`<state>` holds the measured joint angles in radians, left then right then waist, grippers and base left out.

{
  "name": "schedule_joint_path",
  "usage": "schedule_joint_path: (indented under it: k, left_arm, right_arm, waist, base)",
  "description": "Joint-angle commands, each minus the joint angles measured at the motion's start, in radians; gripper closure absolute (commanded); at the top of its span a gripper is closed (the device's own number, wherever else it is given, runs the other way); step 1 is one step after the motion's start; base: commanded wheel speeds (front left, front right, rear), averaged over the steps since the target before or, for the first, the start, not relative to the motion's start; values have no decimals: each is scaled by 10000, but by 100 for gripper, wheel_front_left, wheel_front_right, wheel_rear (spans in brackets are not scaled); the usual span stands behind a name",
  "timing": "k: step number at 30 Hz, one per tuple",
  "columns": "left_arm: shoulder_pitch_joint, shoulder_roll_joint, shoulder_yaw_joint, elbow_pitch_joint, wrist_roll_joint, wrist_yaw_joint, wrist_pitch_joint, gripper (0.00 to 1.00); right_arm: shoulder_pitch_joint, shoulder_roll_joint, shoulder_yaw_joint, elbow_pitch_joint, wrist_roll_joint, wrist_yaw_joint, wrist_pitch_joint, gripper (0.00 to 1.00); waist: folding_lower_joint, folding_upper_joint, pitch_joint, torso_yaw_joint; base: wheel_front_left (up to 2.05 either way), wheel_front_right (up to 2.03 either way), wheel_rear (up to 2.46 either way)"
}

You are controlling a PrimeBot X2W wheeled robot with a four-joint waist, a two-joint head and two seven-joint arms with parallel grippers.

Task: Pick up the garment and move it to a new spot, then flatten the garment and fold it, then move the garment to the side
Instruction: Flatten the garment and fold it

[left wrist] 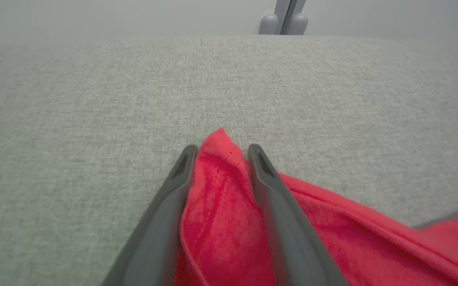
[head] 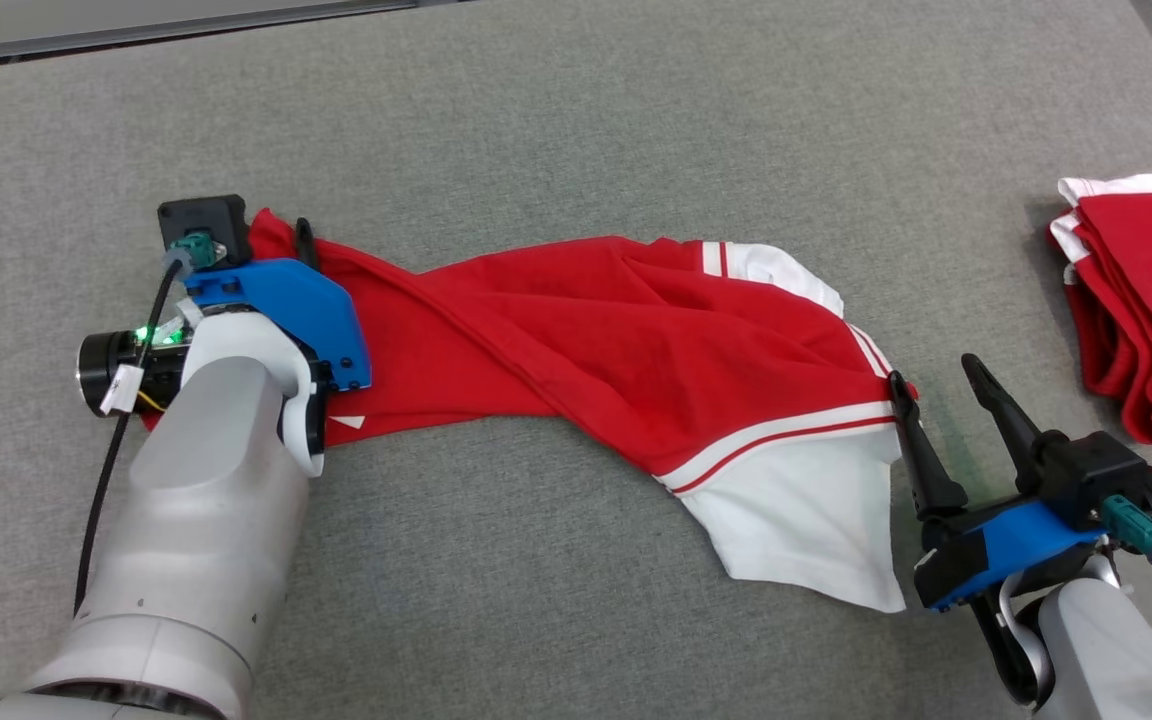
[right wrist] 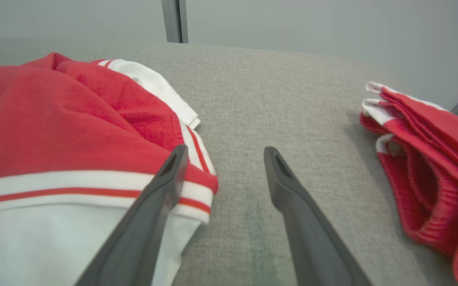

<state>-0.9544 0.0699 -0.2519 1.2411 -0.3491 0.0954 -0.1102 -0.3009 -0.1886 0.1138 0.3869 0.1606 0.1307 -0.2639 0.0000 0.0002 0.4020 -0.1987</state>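
Nearest, at the lower right: right pincer (head: 934, 370), spread wide and holding nothing, one dark finger at the edge of the garment (head: 576, 330) by its white-banded end, the other over bare worktop (head: 576, 130). At the lower left: left pincer (left wrist: 221, 147), set over the opposite, red end, fingers astride a peaked red corner with cloth filling the gap between them. Cannot tell whether pinching or merely straddling.

Looks to be the flattening step. Lies stretched long across the middle of the worktop between the two pincers, twisted once along its length like a wrung rope, not yet flat and not folded. Calls next for a firm hold at each end: closing on the red corner at the left, taking the striped hem at the right. Then pulling apart and undoing the twist, probably by turning one end over.

Soft matt red knit, a little fleecy close up, with a stitched seam near the corner. White panel at the right end, set off by white and red stripes, draping to a loose point. Limp stuff, likely to slip from a shallow pinch.

Further right, well apart: pile of folded clothes (head: 1151, 300), the same red with white edges, stacked in layers. Beyond, coarse grey woven covering on the worktop, running to a pale wall.
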Motion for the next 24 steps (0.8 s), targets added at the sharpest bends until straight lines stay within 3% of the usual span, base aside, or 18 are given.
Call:
schedule_joint_path:
  k: [1,7,11,17,22,23,24]
  left_arm:
    - [78,3,-79,113,17,-119,-165,100]
    - [184,-106,-312,-376,64,-504,-1413,100]
    - [856,-184,-345,-1950,70,-621,-1555,100]
    - [3397,-201,-664,-4835,-149,-615,-1559,100]
    - [5514,-203,-620,-6068,-395,-499,-1558,100]
    - [5875,-203,-603,-6211,-426,-513,-1558,95]
    - [6180,-194,-449,-6383,-490,-434,-1560,52]
  right_arm:
    - [-6,-19,-75,15,29,1,-5,0]
    - [129,71,-153,86,-15,1,-4,0]
    - [492,84,-380,243,-72,1,-5,0]
    - [1091,336,-530,552,-204,1,-4,0]
    - [1368,505,-503,768,-289,1,-4,0]
    - [1437,565,-474,807,-318,1,-4,0]
    - [1499,598,-457,844,-335,1,-4,0]
  waist:
    - [0,-2,-35,95]
    - [0,-2,-546,599]
    - [0,-2,-1208,1222]
    - [0,-2,-2179,1994]
    - [0,-2,-2681,2210]
    - [0,-2,-2783,2201]
    - [0,-2,-2877,2181]
  base:
    - [0,0,0]
    - [0,0,0]
    - [0,0,0]
    - [0,0,0]
    - [0,0,0]
    - [0,0,0]
    - [0,0,0]
